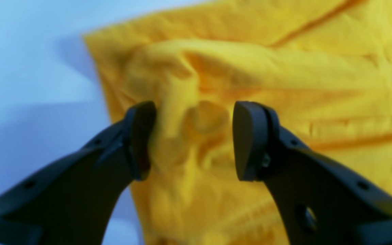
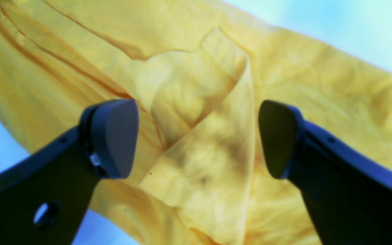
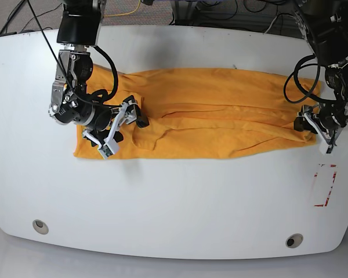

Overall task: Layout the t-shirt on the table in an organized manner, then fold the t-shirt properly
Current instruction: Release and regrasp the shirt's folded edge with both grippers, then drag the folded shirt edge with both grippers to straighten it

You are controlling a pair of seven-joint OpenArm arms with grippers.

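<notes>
Orange-yellow cloth stretches across the far half of the white surface [image 3: 174, 197]: the t-shirt [image 3: 209, 110] lies as a long, wrinkled band running side to side, with creases along its length. No lettering shows on the side facing up.

At one end, my right claw [image 3: 120, 126] hangs over the shirt with its jaws spread wide. Through the right wrist view I see a folded flap of fabric [image 2: 202, 136] between my two pads [image 2: 114, 136], and neither pad presses on it, so this claw is released.

At the other end, my left claw [image 3: 320, 130] sits at the very edge of the shirt. In the left wrist view a bunched ridge of cloth [image 1: 182, 126] rises between my pads [image 1: 245, 139]; one pad touches the fabric, the other stands clear, so this claw is also parted and grips nothing.

Nearer the front edge of the surface are a red rectangular outline [image 3: 325, 185] just beside my left claw, and two round grommet holes [image 3: 40, 226].
</notes>
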